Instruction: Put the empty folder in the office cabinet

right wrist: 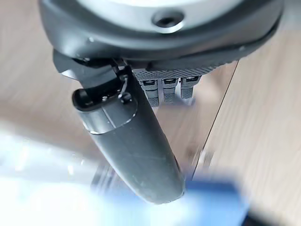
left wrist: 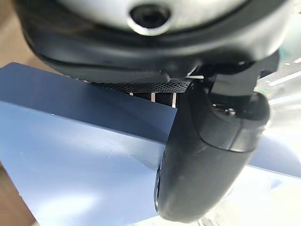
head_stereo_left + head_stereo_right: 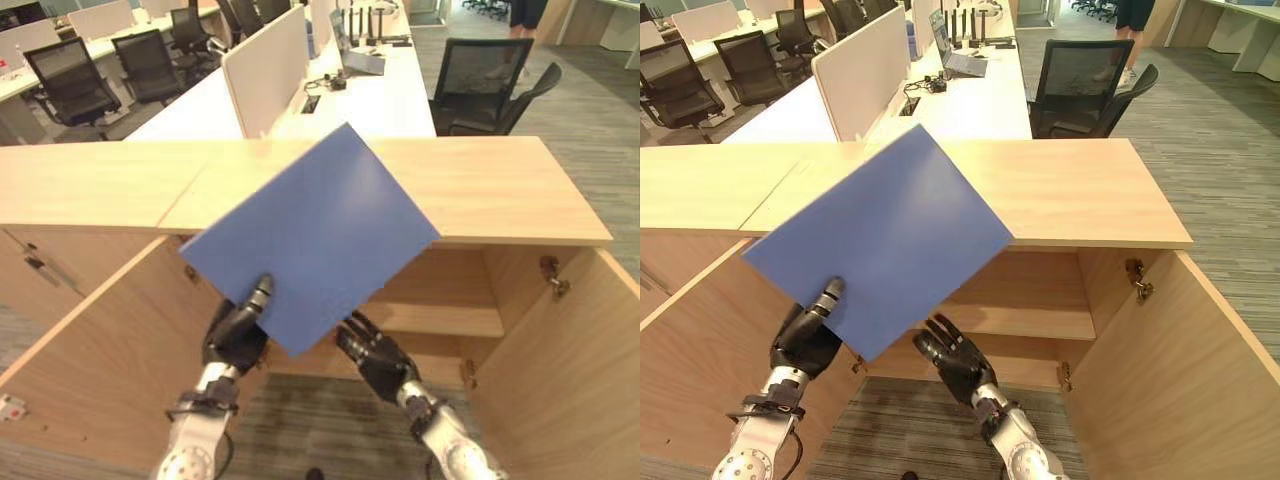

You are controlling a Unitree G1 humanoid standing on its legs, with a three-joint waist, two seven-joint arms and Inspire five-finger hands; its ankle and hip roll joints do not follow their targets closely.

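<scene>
Cabinet: a low wooden office cabinet (image 3: 480,185) stands in front of the robot with both doors swung open toward it; the left door (image 3: 110,350) and the right door (image 3: 570,370) flank the opening.
Cabinet inside: one wooden shelf (image 3: 440,318) crosses the compartment; the part of it that shows past the folder is bare, and the rest of the interior is hidden behind the folder.
Folder: a flat blue folder (image 3: 320,235) is held in the air in front of the cabinet opening, its upper part overlapping the cabinet top in the head views.
Folder orientation: it is turned like a diamond, one corner pointing up and away toward the desks, the opposite corner pointing down between the two hands; its long axis runs from lower left to upper right.
Left hand: the left hand (image 3: 238,335) comes up from the lower left and pinches the folder's lower left edge, thumb (image 2: 202,160) lying flat on the blue face, fingers behind the sheet.
Right hand: the right hand (image 3: 378,358) rises just right of the folder's lowest corner, fingers under the lower right edge; they are open and neither clasp it nor support it yet.
Background: white desks (image 3: 370,95) with partitions and black office chairs (image 3: 485,85) stand beyond the cabinet.
</scene>
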